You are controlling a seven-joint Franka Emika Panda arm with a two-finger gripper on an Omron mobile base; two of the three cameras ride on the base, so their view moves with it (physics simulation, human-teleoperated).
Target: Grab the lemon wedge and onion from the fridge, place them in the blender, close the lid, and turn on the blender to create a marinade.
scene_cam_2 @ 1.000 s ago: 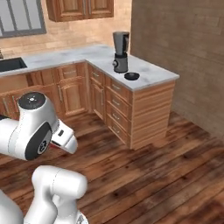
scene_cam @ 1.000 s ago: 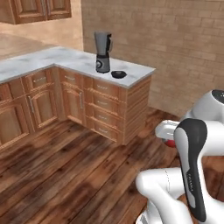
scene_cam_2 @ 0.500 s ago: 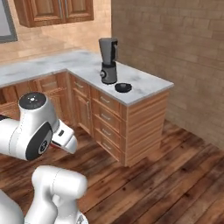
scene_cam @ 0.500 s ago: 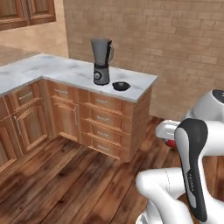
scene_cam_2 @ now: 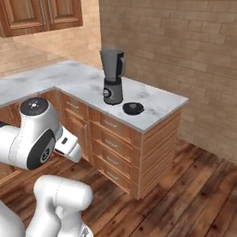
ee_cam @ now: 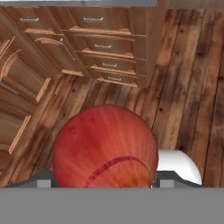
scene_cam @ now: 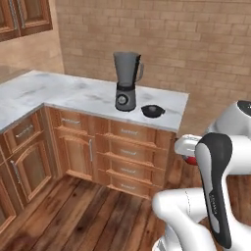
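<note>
A dark-red onion (ee_cam: 106, 146) sits between the fingertips of my gripper (ee_cam: 105, 180), which is shut on it and held high over the wooden floor in front of the drawers. A sliver of the onion (scene_cam: 190, 160) shows beside the hand in the left base view. The blender (scene_cam: 126, 81) (scene_cam_2: 113, 76) stands on the marble counter with its jug open at the top. Its dark lid (scene_cam: 153, 110) (scene_cam_2: 133, 108) lies flat on the counter just right of the base. The fridge and the lemon wedge are out of view.
The L-shaped marble counter (scene_cam: 59, 93) (scene_cam_2: 157, 109) rests on wooden drawers and doors (scene_cam: 127, 157). A brick wall (scene_cam_2: 185, 55) rises behind it, and upper cabinets (scene_cam_2: 41, 16) hang at the left. Wooden floor (scene_cam_2: 194, 194) spreads to the right of the counter's end.
The whole scene has shifted: the base has moved, and the counter with the blender and lid now stands nearer and more central. The arm keeps its pose, the onion still held.
</note>
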